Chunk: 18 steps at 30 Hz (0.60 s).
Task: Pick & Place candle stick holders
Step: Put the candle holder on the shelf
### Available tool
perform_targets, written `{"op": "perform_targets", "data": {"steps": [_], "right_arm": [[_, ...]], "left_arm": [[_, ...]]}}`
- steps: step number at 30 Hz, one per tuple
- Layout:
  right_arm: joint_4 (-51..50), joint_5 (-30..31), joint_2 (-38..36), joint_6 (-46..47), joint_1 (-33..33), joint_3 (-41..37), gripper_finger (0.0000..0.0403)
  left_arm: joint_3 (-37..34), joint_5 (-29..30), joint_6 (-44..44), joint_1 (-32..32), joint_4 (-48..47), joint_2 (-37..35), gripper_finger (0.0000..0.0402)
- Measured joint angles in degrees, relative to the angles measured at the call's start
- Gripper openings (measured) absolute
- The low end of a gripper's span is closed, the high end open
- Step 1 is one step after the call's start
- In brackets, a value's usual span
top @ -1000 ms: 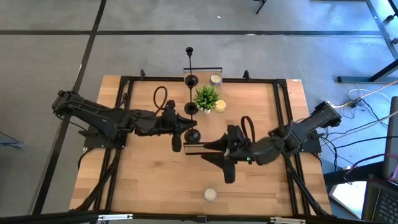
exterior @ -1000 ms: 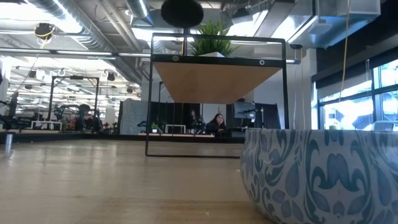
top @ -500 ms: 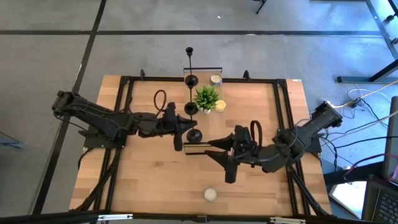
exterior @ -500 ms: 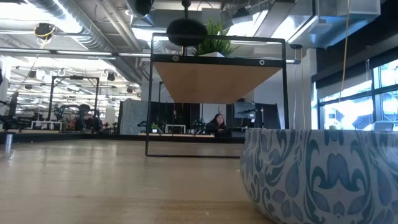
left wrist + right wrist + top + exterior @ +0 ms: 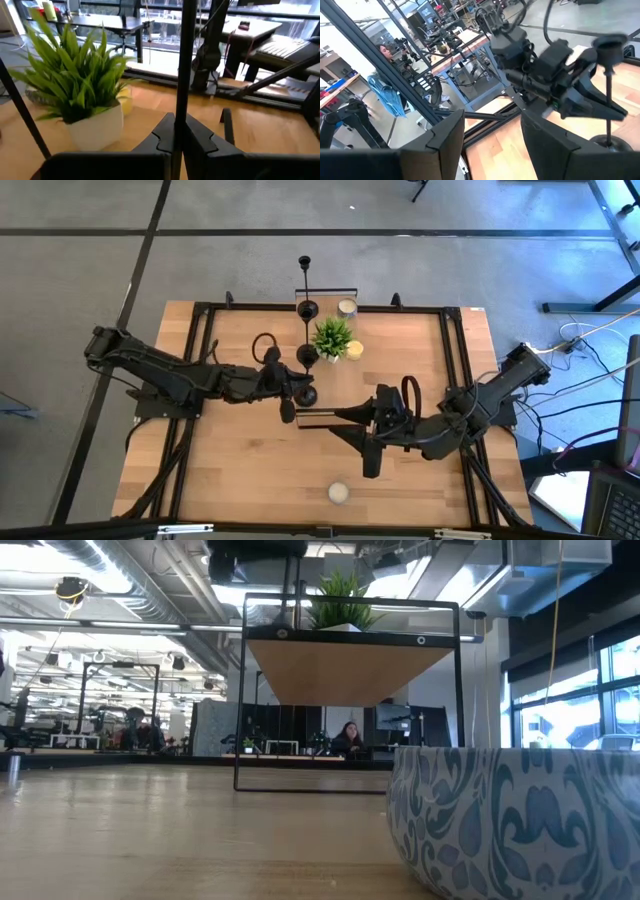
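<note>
Three black candle stick holders stand in a row by the left edge of a small raised wooden shelf [image 5: 350, 668]. The far one [image 5: 306, 308] and the middle one [image 5: 307, 355] stand free on their round bases. My left gripper [image 5: 297, 392] is shut on the near one [image 5: 609, 95], whose base [image 5: 611, 143] sits at the shelf top; I cannot tell whether it touches. My right gripper [image 5: 490, 125] hangs open with nothing between its fingers, to the right of the shelf's near end, facing the left gripper. My left gripper pinches the near holder's thin rod [image 5: 181, 107] between its two fingers, on the rod's lower half. The fingers come in about level from the table's left and lie across the rod. The holder stands upright, its cup [image 5: 610, 44] on top.
A green plant in a white pot [image 5: 85, 95] stands on the shelf right of the holders, a yellow candle [image 5: 355, 350] beside it and a white candle [image 5: 347, 307] at the far end. Another white candle [image 5: 339, 493] lies near the table's front edge. A blue-patterned bowl [image 5: 515, 820] fills the low view's right.
My left gripper has come down with the near holder, still shut on its rod. The holder's base, which hung well above the shelf, has sunk to the level of the shelf top, and the holder has stayed upright.
</note>
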<state>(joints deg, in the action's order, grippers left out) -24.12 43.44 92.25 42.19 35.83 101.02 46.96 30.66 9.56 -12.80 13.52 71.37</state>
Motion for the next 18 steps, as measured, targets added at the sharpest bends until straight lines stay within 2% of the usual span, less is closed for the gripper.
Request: {"op": "perform_targets", "data": {"steps": [18], "right_arm": [[-0.2, -0.1, 0.0, 0.0, -0.1, 0.0, 0.0198]], "left_arm": [[0.2, -3.3, 1.2, 1.4, 1.7, 0.3, 0.001]]}}
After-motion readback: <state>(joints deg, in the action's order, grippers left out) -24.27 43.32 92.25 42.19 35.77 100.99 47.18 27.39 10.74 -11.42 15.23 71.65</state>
